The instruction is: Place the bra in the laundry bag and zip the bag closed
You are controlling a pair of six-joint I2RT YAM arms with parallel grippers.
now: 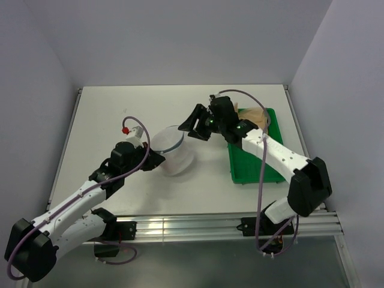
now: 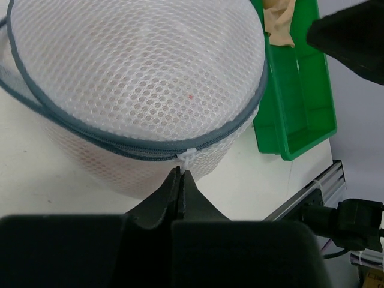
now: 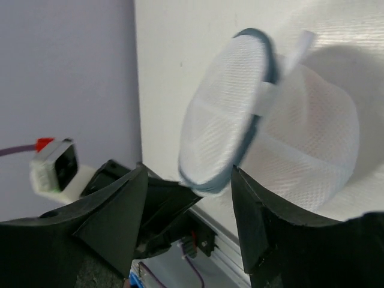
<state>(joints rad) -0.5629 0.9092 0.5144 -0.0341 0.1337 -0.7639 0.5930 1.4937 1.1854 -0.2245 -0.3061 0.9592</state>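
Nearest, the left gripper point(image 2: 180, 173) was closed, its tips right at the small white zip pull point(image 2: 189, 156); a real pinch could not be told. The round white mesh laundry bag point(image 2: 138, 78) stood on the white table point(image 1: 108, 114). Its grey zip was joined on the near side and gaped on one side. What lay inside could not be told. Behind the bag, the right gripper point(image 1: 195, 125) hung with its jaws spread, holding nothing. Beside it was a green rectangular plastic tray point(image 1: 264, 171) with a tan cloth point(image 1: 255, 116).

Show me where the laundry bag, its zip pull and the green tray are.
laundry bag point(image 2: 138, 78), left wrist view, on the mesh of its upper dome.
zip pull point(image 2: 188, 157), left wrist view, on the white tab at the grey zip.
green tray point(image 2: 300, 102), left wrist view, on its bare floor.
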